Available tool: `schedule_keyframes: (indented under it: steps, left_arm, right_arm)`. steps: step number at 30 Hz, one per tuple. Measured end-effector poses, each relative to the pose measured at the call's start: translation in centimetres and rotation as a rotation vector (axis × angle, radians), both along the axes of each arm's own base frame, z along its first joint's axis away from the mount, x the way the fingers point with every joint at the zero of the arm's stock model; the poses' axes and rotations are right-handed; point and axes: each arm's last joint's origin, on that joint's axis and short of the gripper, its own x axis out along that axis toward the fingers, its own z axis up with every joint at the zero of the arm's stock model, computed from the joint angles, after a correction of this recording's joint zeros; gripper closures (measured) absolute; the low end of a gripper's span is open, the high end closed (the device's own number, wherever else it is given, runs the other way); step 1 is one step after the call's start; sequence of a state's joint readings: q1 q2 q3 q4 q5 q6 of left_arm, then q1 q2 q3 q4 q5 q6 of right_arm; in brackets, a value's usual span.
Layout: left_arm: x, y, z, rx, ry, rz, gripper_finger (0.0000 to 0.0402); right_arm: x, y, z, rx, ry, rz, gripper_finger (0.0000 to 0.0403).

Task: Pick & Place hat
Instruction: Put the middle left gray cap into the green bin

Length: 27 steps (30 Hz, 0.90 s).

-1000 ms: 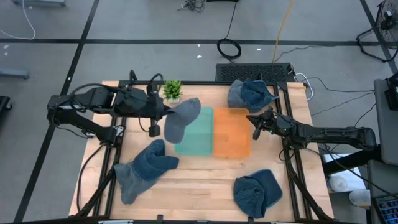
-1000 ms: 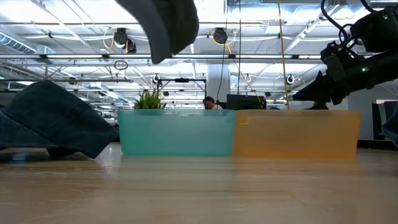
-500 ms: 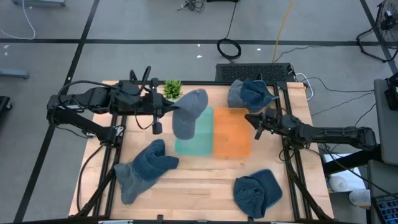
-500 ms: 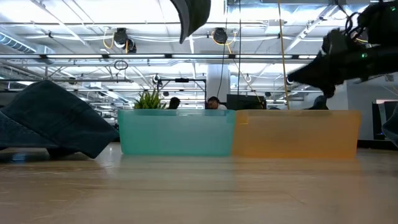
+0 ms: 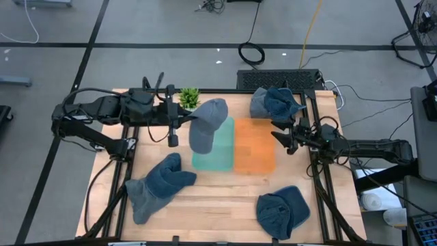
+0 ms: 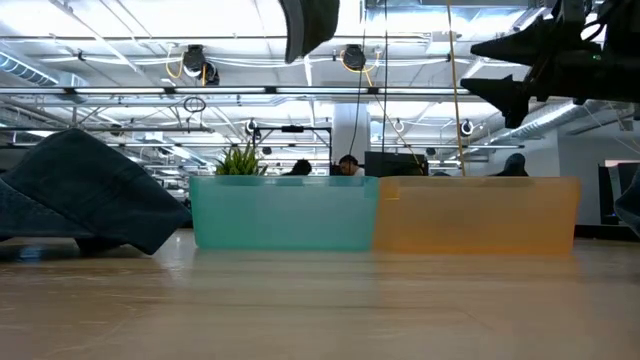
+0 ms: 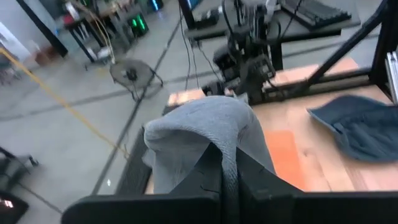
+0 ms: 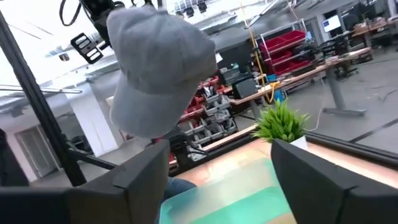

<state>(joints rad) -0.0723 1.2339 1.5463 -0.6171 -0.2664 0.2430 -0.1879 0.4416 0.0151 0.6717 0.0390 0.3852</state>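
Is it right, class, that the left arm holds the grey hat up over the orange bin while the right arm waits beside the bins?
Not quite. In the high view, the left gripper holds the grey hat above the teal bin, not the orange bin. The right gripper does wait beside the bins.

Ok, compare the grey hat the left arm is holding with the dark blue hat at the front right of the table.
The grey hat hangs in the air above the green bin, gripped by the shut left gripper; the dark blue hat lies crumpled on the table, touched by nothing. The grey hat is light, the dark blue hat much darker. Both are soft cloth caps.
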Motion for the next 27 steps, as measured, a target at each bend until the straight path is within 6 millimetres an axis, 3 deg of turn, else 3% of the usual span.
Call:
schedule_keyframes:
  steps: [6,13,20,27]
  left_arm:
    - [0.3,-0.1,0.9,0.072,-0.08,-0.056,0.0398]
    - [0.5,-0.2,1.7,0.174,-0.145,-0.099,0.0398]
    - [0.7,-0.5,2.4,0.273,-0.219,-0.212,0.0398]
    - [2.2,-0.3,2.4,0.342,-0.275,-0.226,0.0398]
  right_arm:
    - [-0.1,0.1,0.4,0.035,-0.057,0.027,0.0104]
    - [-0.4,0.1,1.4,0.1,-0.174,0.058,0.0111]
    - [-0.3,0.2,1.4,0.126,-0.177,0.109,0.0114]
    - [0.1,0.4,1.8,0.099,-0.212,0.203,0.0116]
